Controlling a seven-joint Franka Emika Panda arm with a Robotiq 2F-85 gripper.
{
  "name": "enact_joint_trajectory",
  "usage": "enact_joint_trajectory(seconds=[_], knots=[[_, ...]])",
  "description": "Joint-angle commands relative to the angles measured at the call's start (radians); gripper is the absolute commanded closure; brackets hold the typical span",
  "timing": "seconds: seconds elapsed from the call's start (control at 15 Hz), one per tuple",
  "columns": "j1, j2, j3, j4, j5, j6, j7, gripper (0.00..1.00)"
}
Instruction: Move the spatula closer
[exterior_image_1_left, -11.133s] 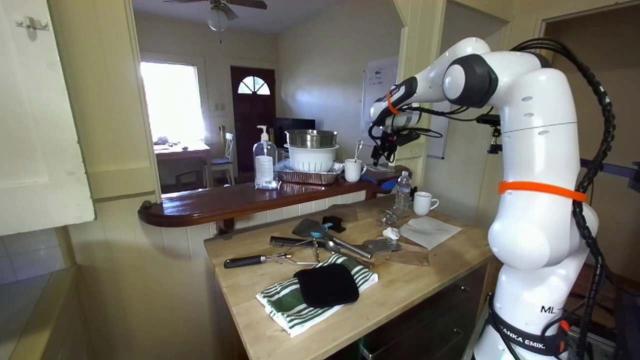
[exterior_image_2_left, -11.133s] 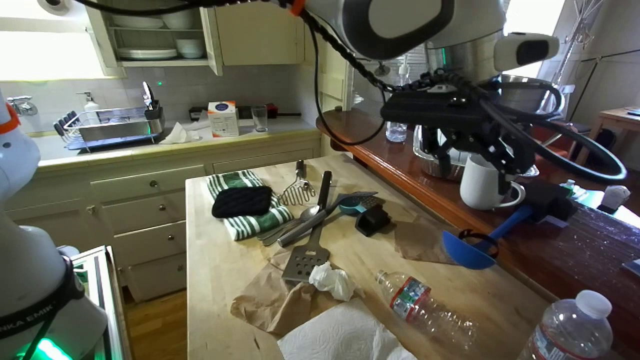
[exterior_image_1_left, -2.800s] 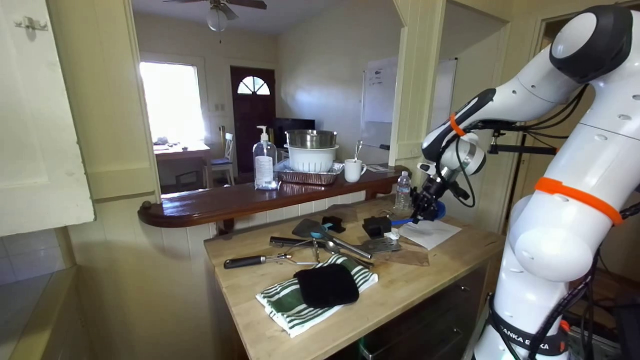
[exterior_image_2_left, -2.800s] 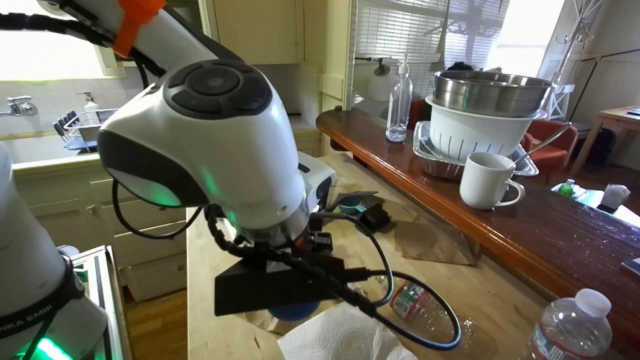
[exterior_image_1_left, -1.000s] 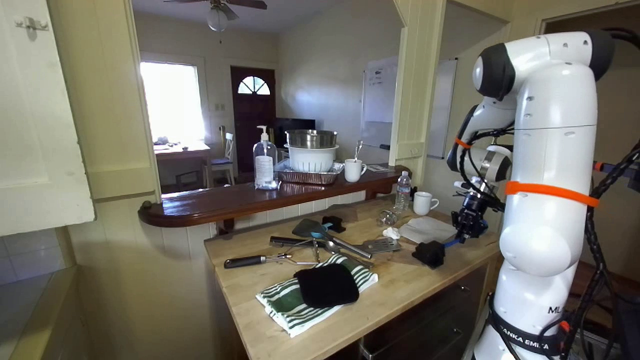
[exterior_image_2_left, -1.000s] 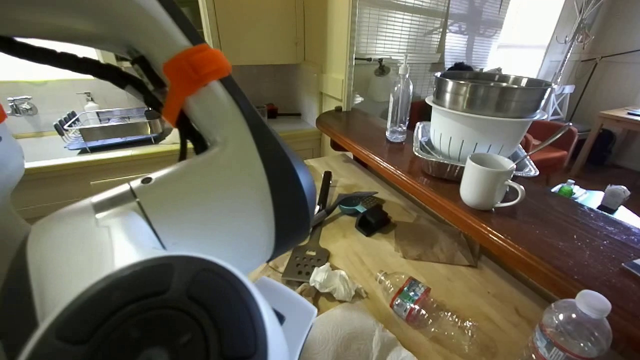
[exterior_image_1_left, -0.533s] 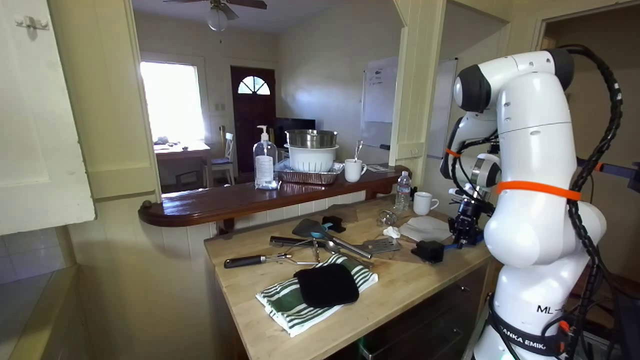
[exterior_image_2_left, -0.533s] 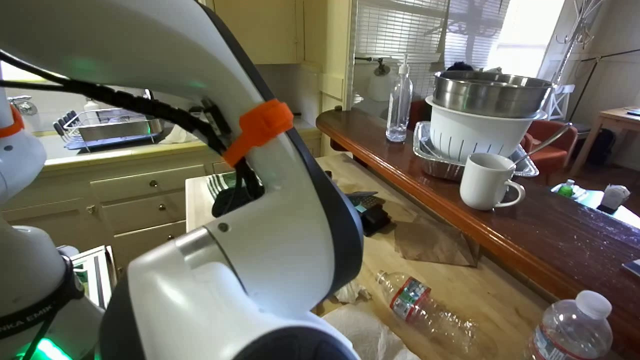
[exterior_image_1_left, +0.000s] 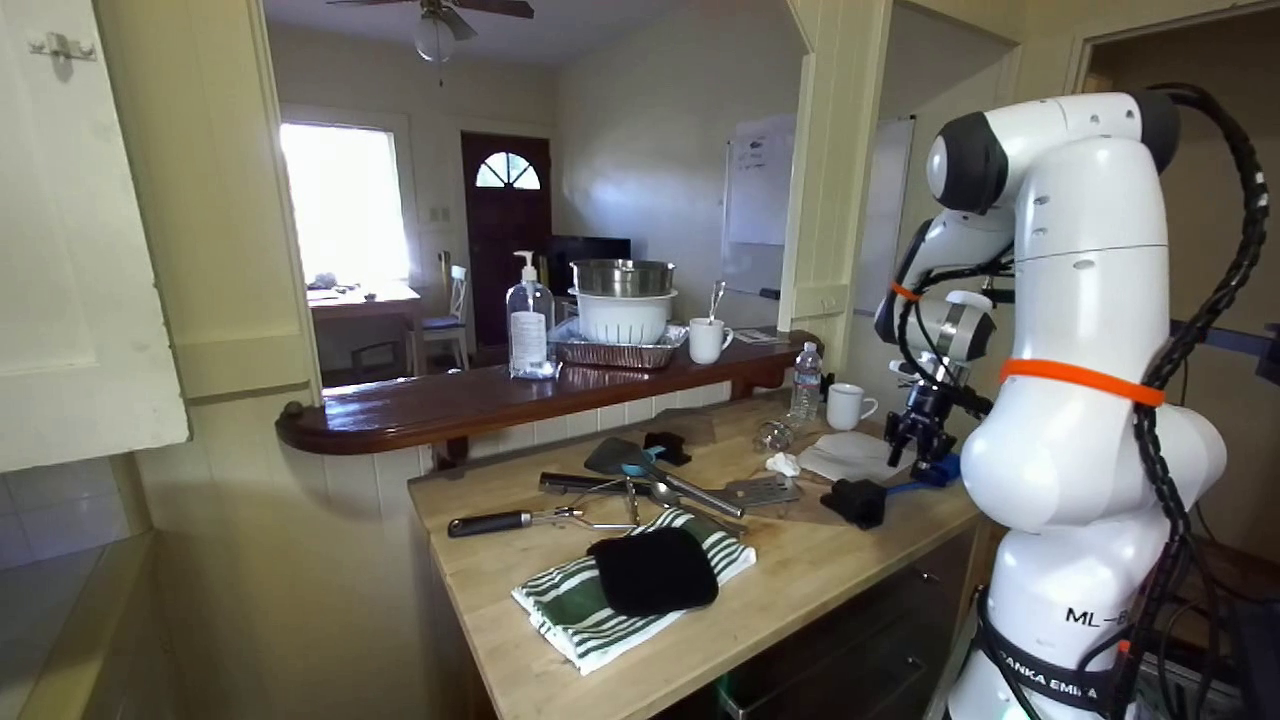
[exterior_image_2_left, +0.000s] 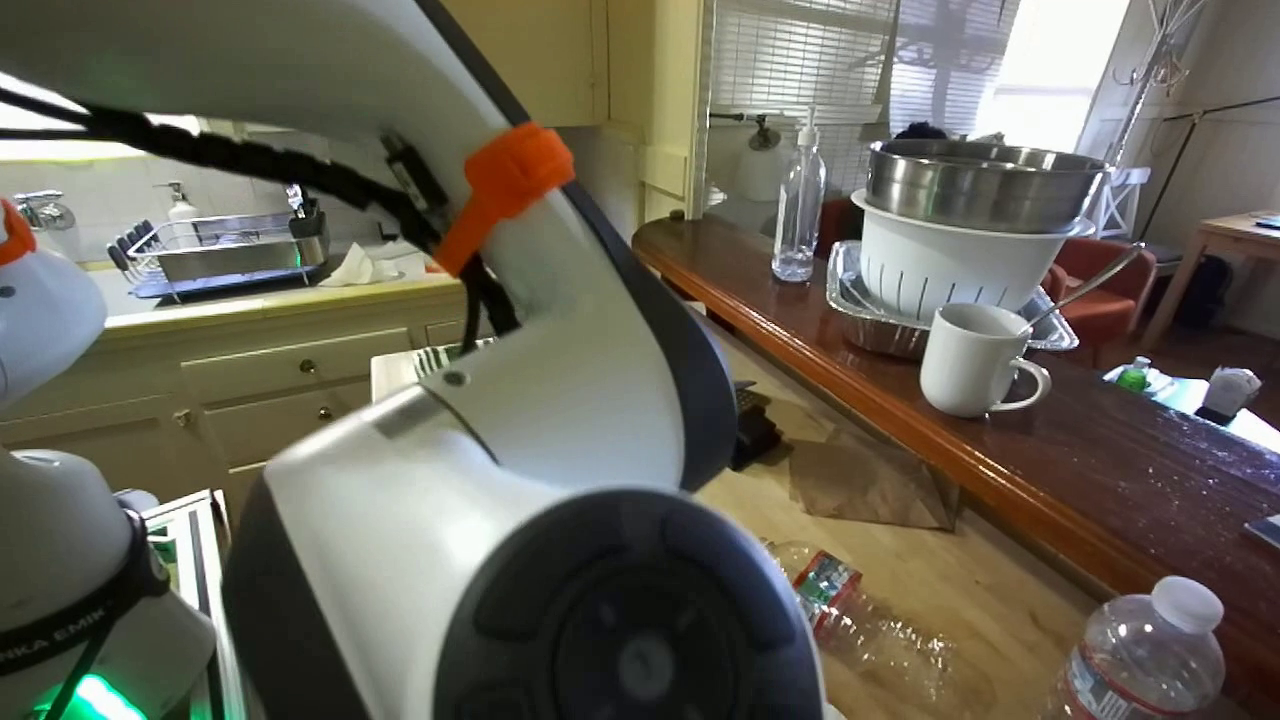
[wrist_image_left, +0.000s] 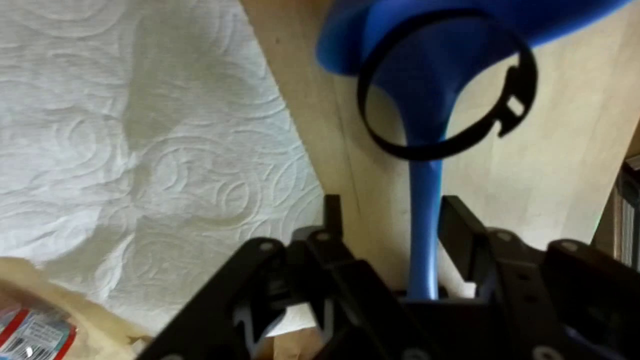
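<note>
The blue spatula (wrist_image_left: 425, 200), a long-handled utensil with a broad curved head, lies on the wooden counter near its robot-side edge. A loose black ring (wrist_image_left: 442, 149) circles it at the neck. In an exterior view, a black block (exterior_image_1_left: 857, 503) sits at the handle's far end, and the head (exterior_image_1_left: 937, 471) shows under the gripper. My gripper (wrist_image_left: 390, 205) stands open low over the handle, one finger on each side. The right-hand finger (wrist_image_left: 457, 235) is against or very near the handle; a gap separates the left-hand one. The arm hides the spatula in an exterior view.
Beside the spatula lies a white paper towel (exterior_image_1_left: 850, 456). A white mug (exterior_image_1_left: 848, 407) and water bottle (exterior_image_1_left: 806, 380) stand behind. A slotted grey turner (exterior_image_1_left: 762, 490), other utensils and a striped towel (exterior_image_1_left: 560, 610) lie farther off. A raised wooden shelf (exterior_image_1_left: 450, 400) runs along the back.
The gripper carried the blue spatula from the shelf side to the counter's robot-side edge. Over the last second it lowered it, then opened and rose slightly, leaving the spatula lying there.
</note>
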Motion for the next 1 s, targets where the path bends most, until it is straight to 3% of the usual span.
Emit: enact_joint_trajectory(seconds=[0.0,0.07,0.13,0.2,0.33,0.4,0.47,0.73,0.93], knots=[[0.068,-0.222,-0.034,-0.079,-0.112,-0.019,0.264,0.12],[0.095,-0.233,-0.061,-0.076,-0.106,-0.069,0.340,0.06],[0.107,-0.273,-0.053,-0.105,-0.117,-0.011,0.421,0.01],[0.069,-0.306,-0.003,-0.115,-0.127,-0.013,0.498,0.00],[0.074,-0.342,0.016,-0.104,-0.158,-0.115,0.649,0.00],[0.076,-0.354,0.032,-0.113,-0.156,-0.081,0.723,0.00],[0.023,-0.367,0.103,-0.117,-0.159,-0.071,0.795,0.00],[-0.065,-0.454,0.293,-0.146,-0.141,-0.031,1.090,0.00],[-0.166,-0.538,0.492,-0.196,-0.162,0.023,1.317,0.00]])
